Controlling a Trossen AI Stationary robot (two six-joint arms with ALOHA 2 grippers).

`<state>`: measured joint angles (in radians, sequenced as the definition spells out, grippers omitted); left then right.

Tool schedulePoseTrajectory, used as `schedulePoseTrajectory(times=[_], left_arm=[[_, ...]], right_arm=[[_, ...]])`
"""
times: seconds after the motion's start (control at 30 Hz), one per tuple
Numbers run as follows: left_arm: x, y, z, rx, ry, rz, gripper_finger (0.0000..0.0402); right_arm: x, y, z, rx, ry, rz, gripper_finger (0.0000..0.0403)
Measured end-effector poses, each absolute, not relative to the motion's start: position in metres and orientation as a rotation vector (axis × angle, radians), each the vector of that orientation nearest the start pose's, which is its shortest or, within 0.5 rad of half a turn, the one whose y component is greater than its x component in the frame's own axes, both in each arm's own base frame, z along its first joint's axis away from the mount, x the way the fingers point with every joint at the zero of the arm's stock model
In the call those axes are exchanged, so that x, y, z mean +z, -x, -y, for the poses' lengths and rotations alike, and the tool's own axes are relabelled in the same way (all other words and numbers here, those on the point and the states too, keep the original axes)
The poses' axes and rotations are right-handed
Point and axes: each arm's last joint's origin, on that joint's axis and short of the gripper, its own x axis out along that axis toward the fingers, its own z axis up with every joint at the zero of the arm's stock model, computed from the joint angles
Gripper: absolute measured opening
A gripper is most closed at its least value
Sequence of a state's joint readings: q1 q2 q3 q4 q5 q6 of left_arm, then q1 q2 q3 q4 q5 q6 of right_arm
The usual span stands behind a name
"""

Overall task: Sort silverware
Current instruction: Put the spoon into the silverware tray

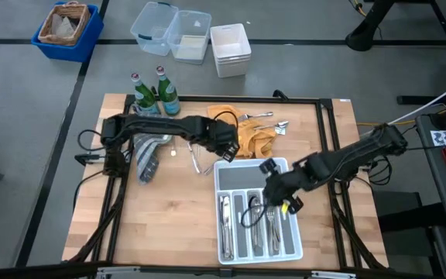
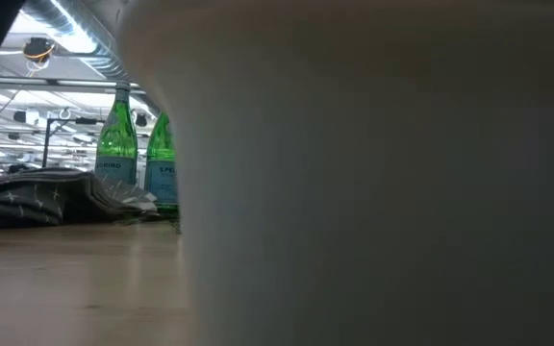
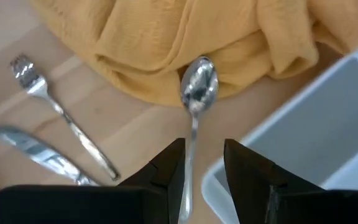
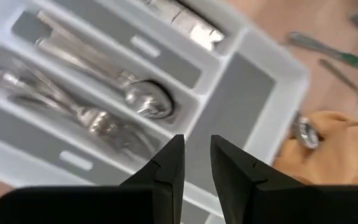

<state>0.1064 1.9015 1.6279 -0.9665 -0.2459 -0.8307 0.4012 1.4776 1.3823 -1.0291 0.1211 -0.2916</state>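
Note:
A spoon [image 3: 197, 87] lies with its bowl at the edge of a yellow cloth [image 1: 246, 138]. Its handle runs back below the fingers of my left gripper [image 3: 204, 171], which is open beside the far left corner of the white tray [image 1: 231, 172]. A loose fork [image 3: 55, 106] and knife [image 3: 36, 152] lie on the wood nearby. More silverware [image 1: 268, 120] lies beyond the cloth. My right gripper [image 4: 197, 162] hovers open and empty over the tray [image 4: 253, 81], whose compartments hold spoons [image 4: 145, 99], forks [image 4: 98, 118] and knives [image 4: 185, 25]. My left gripper has nothing between its two open fingers; the spoon lies on the table below them. The gap is much wider than the handle.
Two green bottles [image 1: 153, 97] stand at the table's far left, with a dark grey cloth [image 1: 149, 155] in front of them. In the low view a pale wall [image 2: 383, 173] close to the lens hides most of the table. Bins [image 1: 173, 31] stand on the floor beyond.

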Motion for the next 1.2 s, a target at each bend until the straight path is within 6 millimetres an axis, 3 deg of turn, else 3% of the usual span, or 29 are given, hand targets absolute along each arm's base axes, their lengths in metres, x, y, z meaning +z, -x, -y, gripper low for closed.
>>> schedulePoseTrajectory(times=[0.23, 0.6, 0.8, 1.2], left_arm=[[0.225, -0.396, -0.076, 0.719, 0.569, -1.14, 0.0102], [0.175, -0.408, -0.081, 0.622, 0.492, -1.314, 0.0102], [0.164, -0.411, -0.081, 0.595, 0.46, -1.339, 0.0102], [0.165, -0.415, -0.08, 0.564, 0.461, -1.304, 0.0102]], right_arm=[[0.334, -0.266, -0.076, 0.293, 0.467, -0.97, 0.0079], [0.349, -0.272, -0.032, 0.038, 0.174, -0.885, 0.0079], [0.37, -0.251, -0.013, -0.061, 0.081, -0.802, 0.0079], [0.4, -0.204, 0.017, -0.261, 0.064, -0.691, 0.0079]])
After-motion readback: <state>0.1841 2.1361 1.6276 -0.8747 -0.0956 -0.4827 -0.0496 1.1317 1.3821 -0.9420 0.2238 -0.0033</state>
